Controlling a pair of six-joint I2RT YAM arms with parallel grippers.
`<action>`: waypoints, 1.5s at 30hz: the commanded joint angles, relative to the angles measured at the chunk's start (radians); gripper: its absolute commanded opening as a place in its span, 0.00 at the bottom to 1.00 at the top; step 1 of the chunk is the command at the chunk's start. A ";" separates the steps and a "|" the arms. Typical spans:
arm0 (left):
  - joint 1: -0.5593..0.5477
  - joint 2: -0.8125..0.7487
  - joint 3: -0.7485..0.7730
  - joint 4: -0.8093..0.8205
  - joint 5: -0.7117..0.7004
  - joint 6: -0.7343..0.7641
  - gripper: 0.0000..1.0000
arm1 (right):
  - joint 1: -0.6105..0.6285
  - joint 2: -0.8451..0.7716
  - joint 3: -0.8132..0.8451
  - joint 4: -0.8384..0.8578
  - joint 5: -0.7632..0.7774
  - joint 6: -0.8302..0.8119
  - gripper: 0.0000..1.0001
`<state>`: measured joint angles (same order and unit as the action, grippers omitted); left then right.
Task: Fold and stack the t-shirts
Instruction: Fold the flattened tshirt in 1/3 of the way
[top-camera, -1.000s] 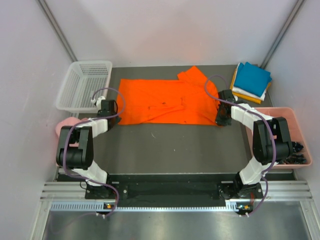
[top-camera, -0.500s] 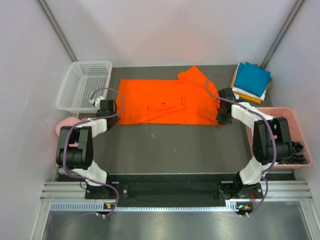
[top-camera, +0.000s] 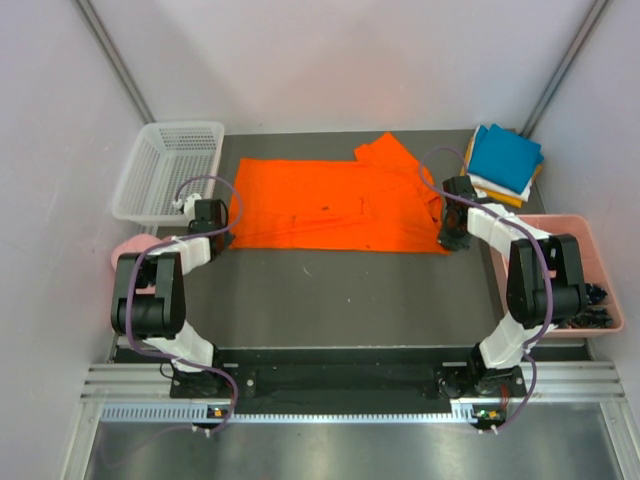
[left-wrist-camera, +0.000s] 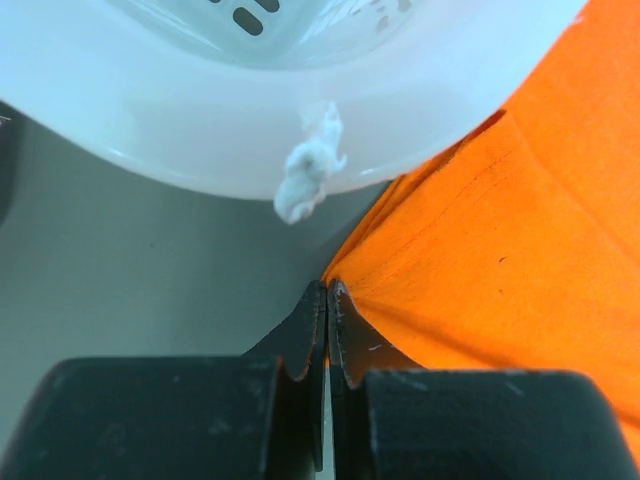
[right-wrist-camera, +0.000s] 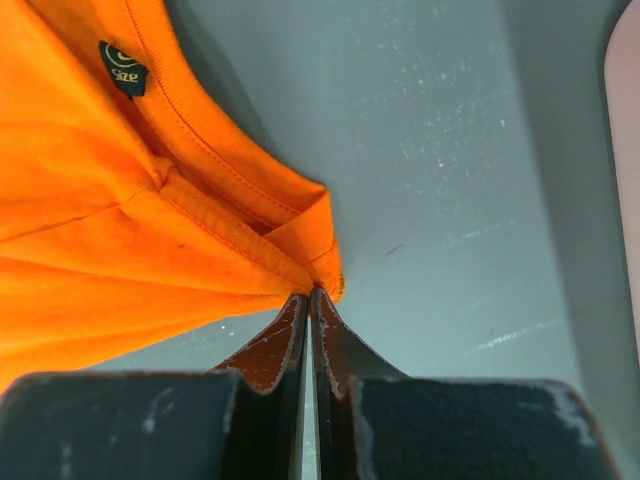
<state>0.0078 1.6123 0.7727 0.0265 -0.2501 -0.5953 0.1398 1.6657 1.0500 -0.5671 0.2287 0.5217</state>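
The orange t-shirt (top-camera: 330, 205) lies spread across the far middle of the table, one sleeve folded over at its far right. My left gripper (top-camera: 212, 232) is shut on the shirt's near left corner (left-wrist-camera: 345, 283), close under the white basket's rim. My right gripper (top-camera: 449, 238) is shut on the shirt's near right corner (right-wrist-camera: 325, 270). Both corners are pinched thin and pulled taut. A stack of folded t-shirts (top-camera: 503, 162), teal blue on top with white and amber yellow edges below, sits at the far right.
A white plastic basket (top-camera: 165, 170) stands at the far left and fills the top of the left wrist view (left-wrist-camera: 250, 130). A pink bin (top-camera: 580, 270) with dark items stands at the right. A pale pink cap (top-camera: 130, 250) lies beside the left arm.
Both grippers have moved slightly apart with the shirt's near corners. The near hem has stayed about where it was and the shirt looks about as long front to back.
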 joint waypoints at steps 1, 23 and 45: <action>0.012 -0.037 0.033 -0.007 -0.034 0.015 0.00 | -0.026 0.006 0.036 -0.019 0.049 0.015 0.00; 0.012 -0.055 0.027 -0.016 -0.026 0.015 0.26 | -0.040 -0.018 0.024 -0.037 0.072 0.020 0.00; 0.014 -0.105 0.026 0.110 -0.005 -0.032 0.61 | -0.040 -0.049 0.004 -0.051 0.067 0.014 0.00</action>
<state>0.0154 1.5204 0.7761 0.0299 -0.2901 -0.6079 0.1150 1.6672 1.0489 -0.5972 0.2726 0.5423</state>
